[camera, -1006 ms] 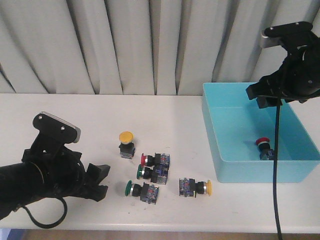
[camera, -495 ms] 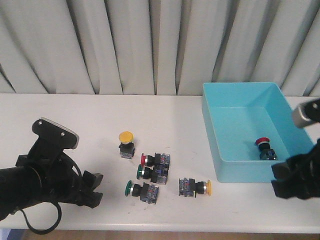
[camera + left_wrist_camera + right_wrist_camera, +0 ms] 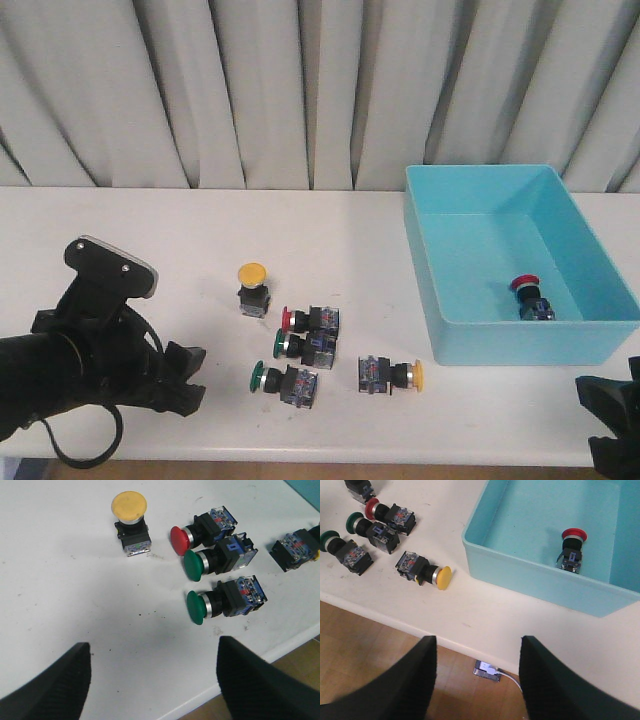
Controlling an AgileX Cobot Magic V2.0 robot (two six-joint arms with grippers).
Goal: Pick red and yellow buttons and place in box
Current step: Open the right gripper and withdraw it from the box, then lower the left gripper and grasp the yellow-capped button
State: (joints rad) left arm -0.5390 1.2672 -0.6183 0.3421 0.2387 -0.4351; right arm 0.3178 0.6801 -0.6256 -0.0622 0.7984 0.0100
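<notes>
Red button (image 3: 527,291) lying on its side inside the light-blue box (image 3: 420,240), yellow button (image 3: 252,285) standing on the table (image 3: 180,230), left gripper (image 3: 188,375) low beside the switches, fingers spread, empty, right gripper (image 3: 476,680) parted past the table's near edge.

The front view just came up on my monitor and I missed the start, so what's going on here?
A two-armed robot is sorting push buttons into the blue box. The red button already lies inside. The yellow button stands upright on the table. Neither gripper holds anything: the left gripper is open near the loose switches, and the right gripper is open at the table's front edge.
</notes>
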